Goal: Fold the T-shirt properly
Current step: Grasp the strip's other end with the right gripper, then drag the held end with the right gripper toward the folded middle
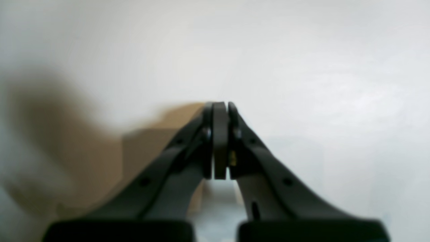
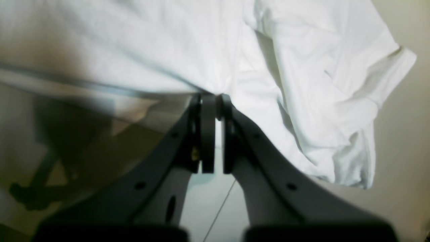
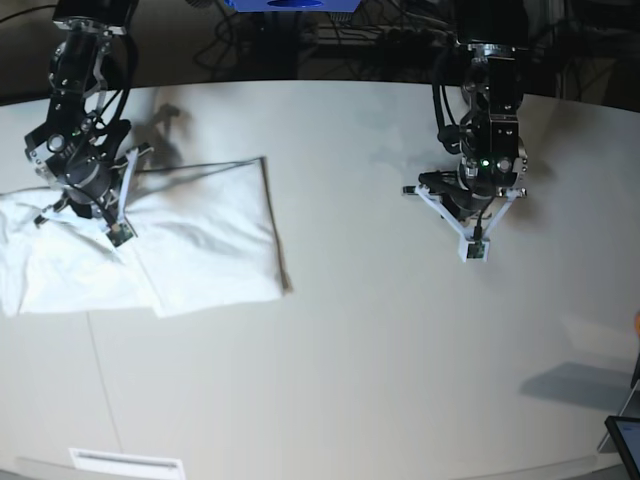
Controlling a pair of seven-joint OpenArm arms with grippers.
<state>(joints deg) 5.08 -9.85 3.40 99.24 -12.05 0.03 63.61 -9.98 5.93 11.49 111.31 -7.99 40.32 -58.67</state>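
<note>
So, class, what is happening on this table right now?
A two-armed robot is folding a large white cloth T-shirt lying partly folded on the pale table. The right tool has pinched a fold of the shirt. The left tool is shut and empty, hovering over bare table away from the shirt.

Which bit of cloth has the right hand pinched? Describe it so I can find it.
Start at the table, then the white T-shirt spread at the base view's left edge. The right hand pinches a gathered fold there. Creases fan out from that point, unlike the flatter cloth around it.
</note>
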